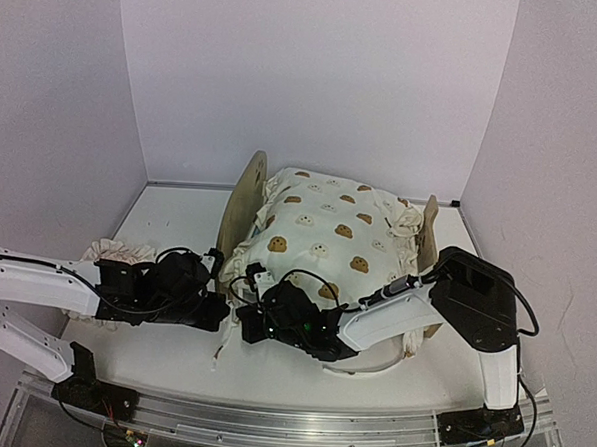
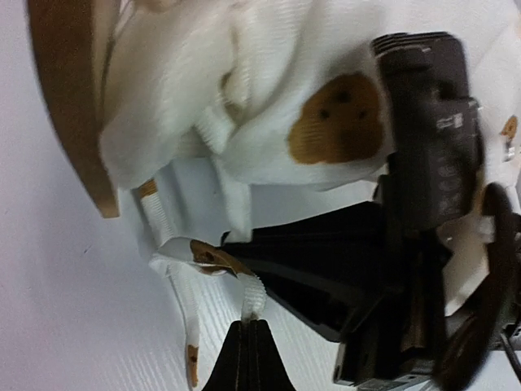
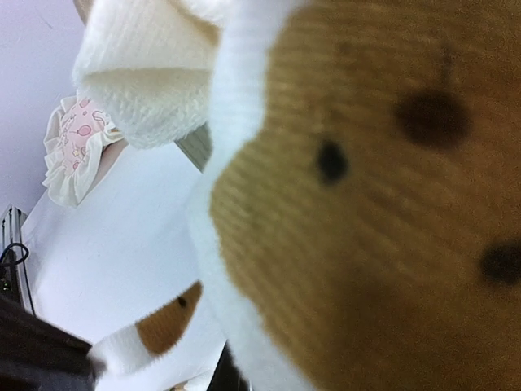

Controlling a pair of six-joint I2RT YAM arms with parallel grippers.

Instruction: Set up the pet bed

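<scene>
Now my left gripper (image 2: 248,332) pinches a tie (image 2: 252,295) of the quilt (image 1: 328,225) to draw it snug over the pet bed (image 1: 242,196), my right gripper (image 1: 245,319) pressed together, seemingly on a tie

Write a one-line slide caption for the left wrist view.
Left gripper pinches a quilt tie beside the bed's wooden headboard.

The quilt (image 1: 328,225) is cream with brown bear faces and dark eyes. The pet bed (image 1: 242,196) is light tan plywood. The pillow (image 3: 77,134) is pink with small prints and a cream ruffle. The worktop (image 1: 168,222) is white.
</scene>
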